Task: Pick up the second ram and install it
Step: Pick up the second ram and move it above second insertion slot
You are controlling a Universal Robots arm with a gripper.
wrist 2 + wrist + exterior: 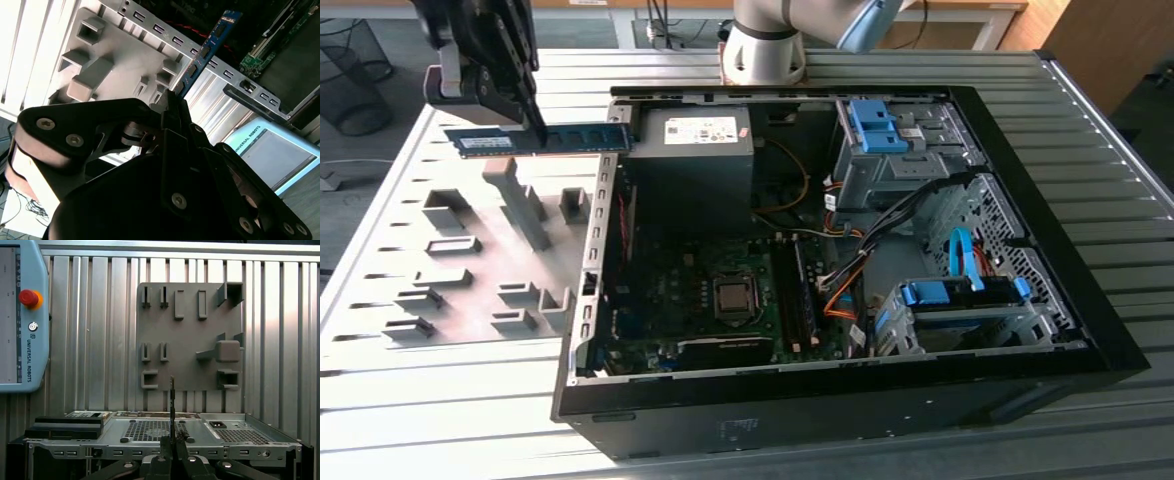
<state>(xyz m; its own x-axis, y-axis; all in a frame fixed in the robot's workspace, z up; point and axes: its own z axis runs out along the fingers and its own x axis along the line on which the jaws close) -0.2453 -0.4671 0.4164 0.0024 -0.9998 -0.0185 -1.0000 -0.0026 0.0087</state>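
Claw [534,126] clamped on the second ram [587,137] — the stick's middle hidden behind it.

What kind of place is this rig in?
Likely a robotics lab bench for PC assembly: an open computer case on a ribbed metal table, a teach pendant, and the gripper holding the second ram.

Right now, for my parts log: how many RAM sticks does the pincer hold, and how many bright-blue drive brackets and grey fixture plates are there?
RAM stick in pincer: 1
Bright-blue drive brackets: 2
Grey fixture plate: 1
Total: 4
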